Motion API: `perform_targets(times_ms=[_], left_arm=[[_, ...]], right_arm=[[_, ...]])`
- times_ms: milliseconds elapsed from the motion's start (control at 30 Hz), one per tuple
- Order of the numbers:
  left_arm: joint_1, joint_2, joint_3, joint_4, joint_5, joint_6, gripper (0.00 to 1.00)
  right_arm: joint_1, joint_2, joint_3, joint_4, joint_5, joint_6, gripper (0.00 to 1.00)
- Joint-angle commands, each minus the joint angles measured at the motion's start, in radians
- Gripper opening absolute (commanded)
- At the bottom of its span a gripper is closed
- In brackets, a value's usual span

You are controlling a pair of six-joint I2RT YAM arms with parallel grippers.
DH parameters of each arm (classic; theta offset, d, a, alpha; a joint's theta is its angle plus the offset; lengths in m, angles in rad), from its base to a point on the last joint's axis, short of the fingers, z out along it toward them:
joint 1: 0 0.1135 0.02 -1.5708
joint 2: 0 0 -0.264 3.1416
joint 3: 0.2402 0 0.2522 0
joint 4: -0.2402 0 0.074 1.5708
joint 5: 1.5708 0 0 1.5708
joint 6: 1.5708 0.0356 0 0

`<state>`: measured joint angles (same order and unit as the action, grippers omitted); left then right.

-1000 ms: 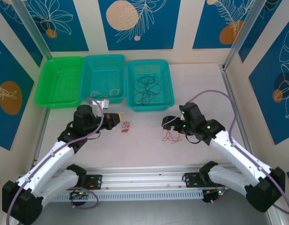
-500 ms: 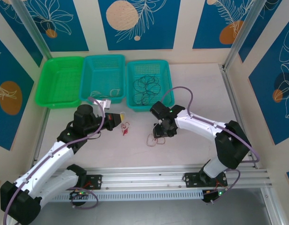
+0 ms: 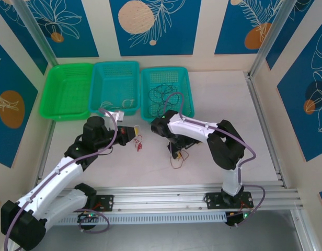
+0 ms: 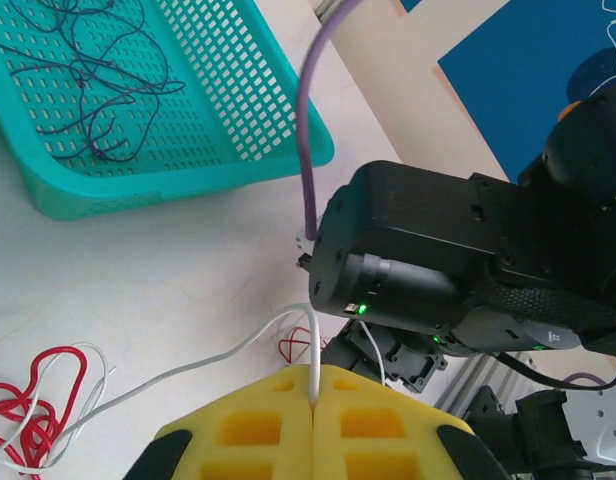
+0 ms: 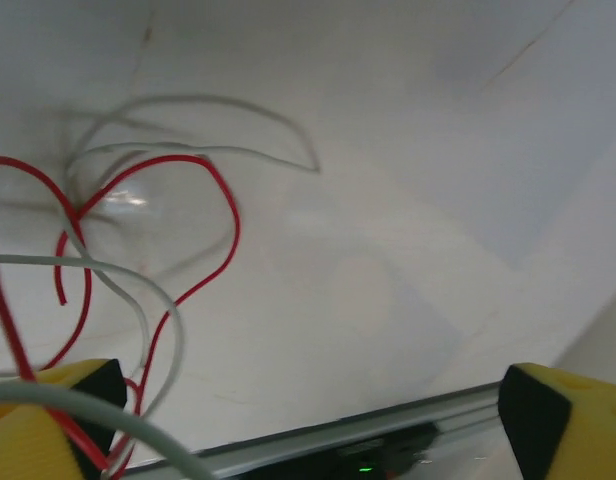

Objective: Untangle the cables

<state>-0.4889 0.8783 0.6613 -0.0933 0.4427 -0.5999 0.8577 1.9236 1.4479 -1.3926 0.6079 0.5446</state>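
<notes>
The left claw [image 4: 315, 390] pinches the white wire [image 4: 314, 350], which trails past the red wire [image 4: 23, 420] on the bench [image 4: 188, 260]. The right claw [image 5: 303, 410] gapes wide, with red wire and white wire crossing one finger [image 5: 33, 425]. The black wire [image 3: 163, 97] lies in the teal basket [image 3: 186, 112].

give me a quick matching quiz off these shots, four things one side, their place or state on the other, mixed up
1 black cable
2 red cable
3 left gripper
4 right gripper

a open
b lying on the table
c in the right teal basket
d shut on the white cable

Pairs: 1-c, 2-b, 3-d, 4-a
</notes>
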Motion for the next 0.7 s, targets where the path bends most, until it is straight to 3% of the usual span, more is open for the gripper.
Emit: perform_targets(times_ms=[0,67,133,200,300,467,667], left_arm=[[-0.011,-0.023,-0.030,0.085,0.097,0.004,0.00],[-0.012,-0.019,-0.051,0.160,0.165,-0.025,0.00],[-0.017,-0.015,-0.073,0.205,0.182,-0.054,0.00],[-0.024,-0.012,-0.088,0.224,0.179,-0.072,0.00],[-0.058,0.005,-0.100,0.270,0.172,-0.106,0.00],[-0.170,0.098,-0.123,0.405,0.103,-0.174,0.00],[-0.195,0.120,-0.118,0.348,-0.013,-0.122,0.00]], right_arm=[[0.006,-0.027,0.047,-0.045,0.024,-0.081,1.00],[0.001,-0.059,0.044,0.051,-0.076,-0.098,0.95],[-0.017,-0.098,0.023,0.136,-0.179,-0.102,0.81],[-0.036,-0.116,0.019,0.171,-0.226,-0.070,0.61],[-0.022,-0.112,0.039,0.175,-0.212,-0.044,0.56],[-0.024,-0.123,0.032,0.265,-0.306,-0.003,0.55],[-0.042,-0.129,0.009,0.297,-0.347,0.026,0.52]])
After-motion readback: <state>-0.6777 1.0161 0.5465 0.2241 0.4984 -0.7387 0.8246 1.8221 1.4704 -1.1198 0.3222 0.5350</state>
